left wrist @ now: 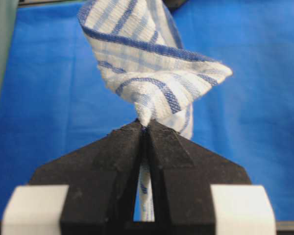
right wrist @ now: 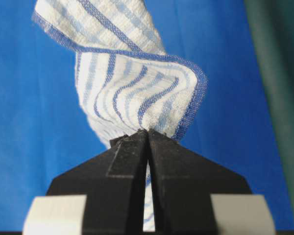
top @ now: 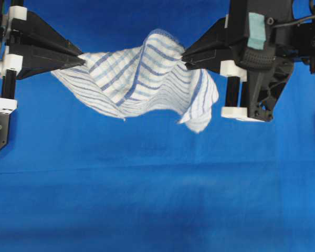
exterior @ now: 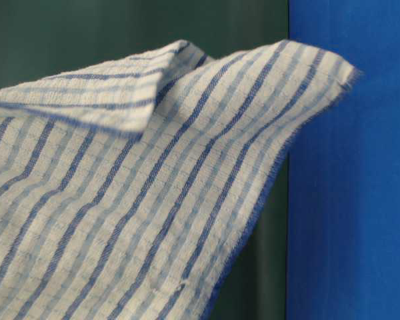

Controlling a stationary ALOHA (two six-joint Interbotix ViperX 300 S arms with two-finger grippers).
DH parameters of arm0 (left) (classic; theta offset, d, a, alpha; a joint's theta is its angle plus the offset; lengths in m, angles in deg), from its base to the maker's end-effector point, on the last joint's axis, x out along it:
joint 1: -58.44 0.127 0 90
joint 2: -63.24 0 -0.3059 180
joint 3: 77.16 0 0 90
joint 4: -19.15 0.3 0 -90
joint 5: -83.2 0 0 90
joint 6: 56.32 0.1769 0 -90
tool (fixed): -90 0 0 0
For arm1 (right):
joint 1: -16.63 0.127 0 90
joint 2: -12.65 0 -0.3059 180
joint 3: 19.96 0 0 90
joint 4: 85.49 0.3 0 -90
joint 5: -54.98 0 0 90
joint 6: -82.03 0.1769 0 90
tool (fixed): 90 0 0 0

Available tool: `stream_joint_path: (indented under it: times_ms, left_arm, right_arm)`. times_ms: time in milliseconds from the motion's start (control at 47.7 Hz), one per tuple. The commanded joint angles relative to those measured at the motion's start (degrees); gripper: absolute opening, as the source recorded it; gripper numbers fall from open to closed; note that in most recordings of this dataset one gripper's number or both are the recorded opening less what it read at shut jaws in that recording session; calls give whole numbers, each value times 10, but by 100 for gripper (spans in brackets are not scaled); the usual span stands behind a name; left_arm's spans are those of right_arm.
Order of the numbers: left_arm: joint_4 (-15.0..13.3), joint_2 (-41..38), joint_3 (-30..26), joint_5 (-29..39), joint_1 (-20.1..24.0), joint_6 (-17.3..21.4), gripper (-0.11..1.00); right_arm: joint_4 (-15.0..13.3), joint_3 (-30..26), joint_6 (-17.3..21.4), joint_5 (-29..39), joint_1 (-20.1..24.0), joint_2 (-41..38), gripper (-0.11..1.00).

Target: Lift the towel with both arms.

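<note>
White fabric with thin blue and grey stripes, the towel (top: 142,76) is hanging in the air between the 2 arms, sagging in loose folds above the blue cloth (top: 157,199) that is covering the counter. In the overhead view its left corner is sitting in the left gripper (top: 83,60) and its upper right edge in the right gripper (top: 184,56), while a loose corner is drooping at the lower right, below the right gripper.

Both wrist views are showing the same grip: the jaws of the left gripper (left wrist: 146,128) are pressed almost together on a bunched corner of the towel (left wrist: 152,73), with a strip of fabric trailing down the narrow slot between them. The jaws of the right gripper (right wrist: 147,132) are likewise clamped nearly closed on a curled, blue-edged fold of the towel (right wrist: 132,93).

In the table-level view the towel (exterior: 133,193) is filling most of the frame and blocking any sight of the grippers, with a dark green backdrop (exterior: 87,30) behind it and blue cloth (exterior: 353,200) at the right.

A pale teal tape patch (top: 256,30) is showing on the right arm, and white fittings (top: 232,68) are visible on both arms.
</note>
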Motion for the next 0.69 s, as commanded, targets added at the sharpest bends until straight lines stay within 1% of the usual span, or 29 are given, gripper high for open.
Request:
stream_joint_path:
  times_ms: [0, 63, 105, 126, 210, 252, 294, 336, 378, 420, 483, 671]
  left_arm:
    - [1, 1, -16, -3, 2, 1, 3]
    - [1, 4, -15, -3, 2, 1, 7]
    - [1, 5, -14, -4, 2, 1, 15]
    - [1, 7, -13, -4, 2, 1, 20]
    - [1, 13, -11, -10, 2, -2, 45]
    - [2, 17, -10, -12, 2, -2, 58]
    - [2, 19, -9, -14, 2, -1, 72]
    - [1, 22, -8, -15, 2, -2, 82]
    - [2, 24, -7, -15, 2, -2, 89]
    - [2, 25, -6, -15, 2, -2, 92]
    - [1, 25, -5, -15, 2, -4, 90]
    - [0, 18, 5, -16, 2, -6, 90]
  right_arm:
    - [0, -11, -4, -2, 2, 9, 1]
    - [0, -11, -5, -4, 2, 9, 1]
    - [-3, -11, -4, -4, 2, 8, 2]
    - [-4, -11, -4, -4, 2, 8, 4]
    - [-4, -11, -4, -4, 2, 8, 29]
    - [-6, -11, -4, -4, 2, 8, 43]
    - [-11, -11, -3, -3, 2, 8, 54]
    - [-18, -11, 0, -2, 2, 8, 63]
    - [-24, -10, 2, -2, 1, 8, 69]
    - [-25, -10, 2, -2, 2, 8, 70]
    - [-25, -7, 2, -1, 2, 8, 67]
    - [-23, 13, 7, -2, 1, 8, 68]
